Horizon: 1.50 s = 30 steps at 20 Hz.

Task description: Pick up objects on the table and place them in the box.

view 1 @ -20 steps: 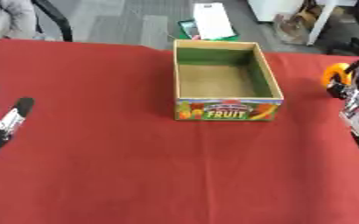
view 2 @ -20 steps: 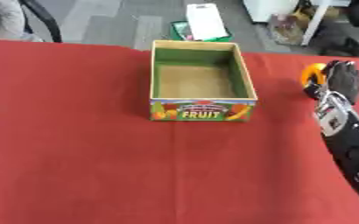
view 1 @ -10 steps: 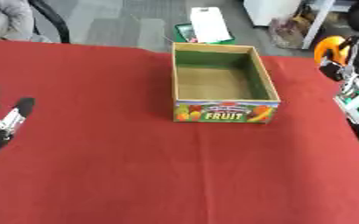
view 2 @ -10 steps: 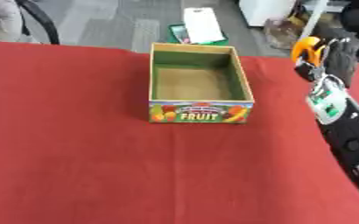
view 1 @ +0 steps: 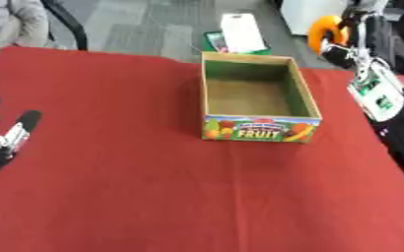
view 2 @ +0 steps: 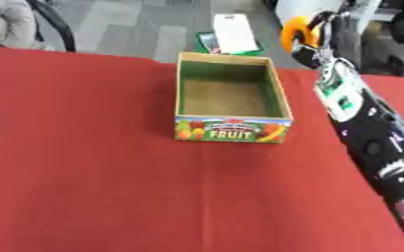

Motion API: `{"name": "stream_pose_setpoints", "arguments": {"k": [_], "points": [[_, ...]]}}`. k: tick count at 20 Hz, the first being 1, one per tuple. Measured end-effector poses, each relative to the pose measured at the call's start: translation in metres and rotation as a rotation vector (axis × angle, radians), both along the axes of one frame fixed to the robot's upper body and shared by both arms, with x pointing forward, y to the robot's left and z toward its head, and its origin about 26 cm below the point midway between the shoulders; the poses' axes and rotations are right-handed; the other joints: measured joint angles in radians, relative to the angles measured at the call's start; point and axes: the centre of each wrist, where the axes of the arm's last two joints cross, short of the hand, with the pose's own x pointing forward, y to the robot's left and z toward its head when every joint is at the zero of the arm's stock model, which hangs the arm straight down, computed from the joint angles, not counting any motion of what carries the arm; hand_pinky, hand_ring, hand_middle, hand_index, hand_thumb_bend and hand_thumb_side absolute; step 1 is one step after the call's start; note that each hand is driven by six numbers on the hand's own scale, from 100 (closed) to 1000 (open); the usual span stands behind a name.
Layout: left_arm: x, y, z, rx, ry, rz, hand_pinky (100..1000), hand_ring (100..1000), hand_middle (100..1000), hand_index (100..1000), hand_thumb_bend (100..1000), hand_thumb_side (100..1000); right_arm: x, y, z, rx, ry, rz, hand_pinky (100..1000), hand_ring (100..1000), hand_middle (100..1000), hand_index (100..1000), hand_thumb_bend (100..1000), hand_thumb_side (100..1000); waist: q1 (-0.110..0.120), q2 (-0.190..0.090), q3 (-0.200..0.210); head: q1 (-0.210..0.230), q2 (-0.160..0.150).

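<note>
A cardboard fruit box [view 1: 256, 129] with a green inside stands open on the red table [view 1: 153, 187], and nothing shows in it. My right hand [view 2: 322, 37] is raised past the box's far right corner, shut on an orange round object [view 2: 295, 30]. The right forearm [view 2: 369, 133] runs along the table's right side. My left hand [view 1: 0, 140] rests open at the left edge, fingers pointing up, far from the box.
Beyond the table's far edge lie a white item [view 1: 241, 30] and a green one [view 1: 216, 42] on the grey floor. A chair [view 1: 63, 22] and a seated person show at the far left. No other loose objects show on the red cloth.
My right hand has carried the orange object up and leftward, from beside the table's right edge toward the box's far right corner. The left hand has stayed put.
</note>
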Motion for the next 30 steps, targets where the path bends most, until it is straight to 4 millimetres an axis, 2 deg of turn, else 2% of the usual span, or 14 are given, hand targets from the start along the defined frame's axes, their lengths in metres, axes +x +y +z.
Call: {"name": "stream_pose_setpoints", "arguments": {"k": [6,10,12,13,16,17,19,21,25,30], "points": [[0.000,-0.001,0.001,-0.004,-0.002,-0.006,700,735,610,634,741,338,0.008,0.029,-0.012,-0.039,0.069,0.090,486,460,207,296,100,100,0.000,0.000,0.021,-0.007,-0.001],[0.000,-0.003,0.000,-0.008,-0.001,-0.009,700,735,610,634,742,338,0.011,0.039,-0.027,-0.077,0.150,0.148,547,514,280,371,100,100,0.001,0.001,0.024,-0.008,-0.007],[0.000,-0.003,0.000,-0.008,-0.001,-0.009,701,735,610,634,742,337,0.011,0.042,-0.031,-0.105,0.202,0.189,579,553,351,438,141,100,0.001,0.001,0.024,-0.008,-0.008],[0.000,-0.003,0.000,-0.009,-0.001,-0.009,701,735,610,634,742,338,0.012,0.044,-0.033,-0.119,0.229,0.212,614,596,429,525,157,100,0.001,0.001,0.023,-0.008,-0.008],[0.000,-0.003,0.000,-0.009,-0.001,-0.010,701,736,609,634,742,337,0.012,0.046,-0.036,-0.154,0.327,0.295,652,653,526,628,200,100,0.000,0.001,0.021,-0.008,-0.008],[0.000,-0.003,0.000,-0.009,-0.001,-0.010,701,736,609,634,742,338,0.012,0.046,-0.036,-0.167,0.361,0.321,686,704,603,689,268,100,0.000,0.001,0.019,-0.008,-0.008],[0.001,-0.003,0.000,-0.009,0.000,-0.010,701,736,609,634,742,338,0.012,0.046,-0.036,-0.189,0.435,0.379,746,774,720,769,323,100,0.000,0.001,0.016,-0.007,-0.008],[0.001,-0.003,0.000,-0.009,0.000,-0.010,701,736,609,634,742,338,0.012,0.046,-0.036,-0.210,0.516,0.438,770,813,770,820,343,100,-0.001,0.001,0.012,-0.007,-0.008],[0.000,-0.002,0.000,-0.009,0.001,-0.010,702,736,609,634,741,338,0.010,0.044,-0.032,-0.237,0.631,0.544,761,800,762,819,377,100,-0.001,0.000,-0.001,-0.001,-0.008],[0.000,-0.002,-0.002,-0.010,0.006,-0.008,702,737,608,634,741,337,0.002,0.032,-0.011,-0.183,0.493,0.539,731,768,732,806,382,100,0.000,-0.002,-0.021,0.009,-0.008]]}}
